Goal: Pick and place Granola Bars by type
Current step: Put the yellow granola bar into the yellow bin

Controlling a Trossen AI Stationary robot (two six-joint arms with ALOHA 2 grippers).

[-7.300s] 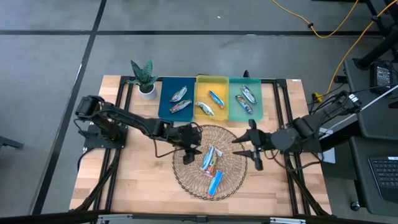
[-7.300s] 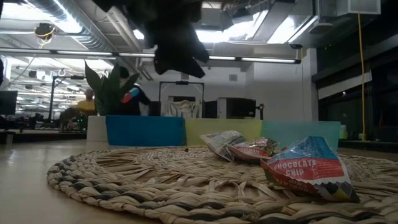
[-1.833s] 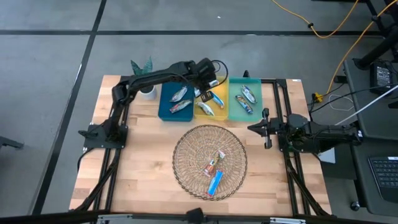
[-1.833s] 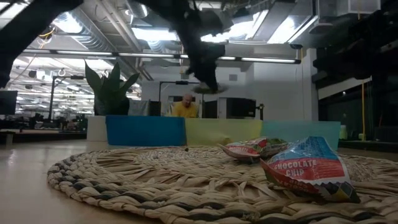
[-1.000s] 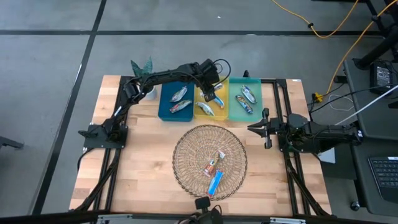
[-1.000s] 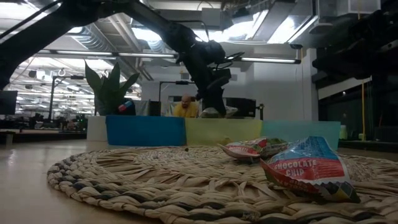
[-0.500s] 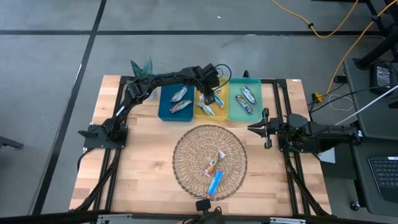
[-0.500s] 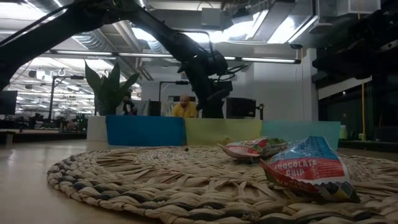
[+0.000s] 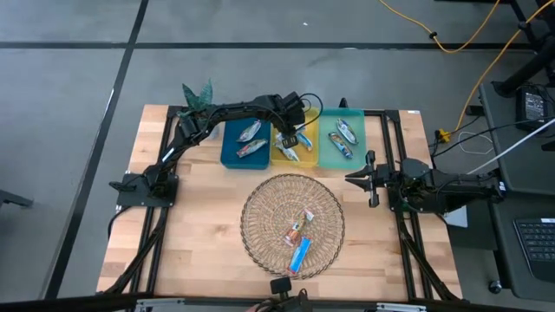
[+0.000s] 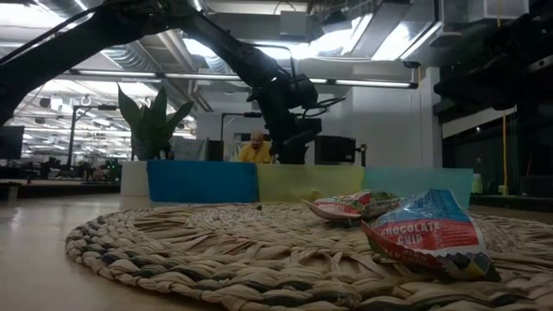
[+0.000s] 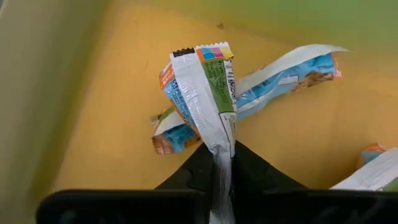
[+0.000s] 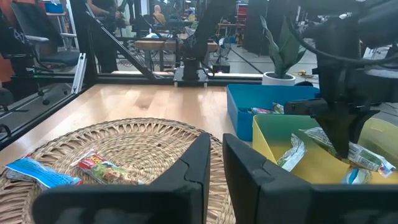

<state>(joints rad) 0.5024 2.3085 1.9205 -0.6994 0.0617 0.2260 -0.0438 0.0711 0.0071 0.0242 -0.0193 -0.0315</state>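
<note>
Yellow tray (image 11: 93, 124): bar (image 11: 208, 93) between fingers (image 11: 249, 168)

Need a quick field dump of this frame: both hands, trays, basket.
left hand: shut on a bar, low inside the yellow tray
right hand: shut, empty, waiting right of the basket
blue tray: two bars
yellow tray: two bars lying loose, plus the held one
green tray: two bars
basket: two bars left, one red-marked, one blue
plant: just left of the blue tray, at the table's far left corner
</note>
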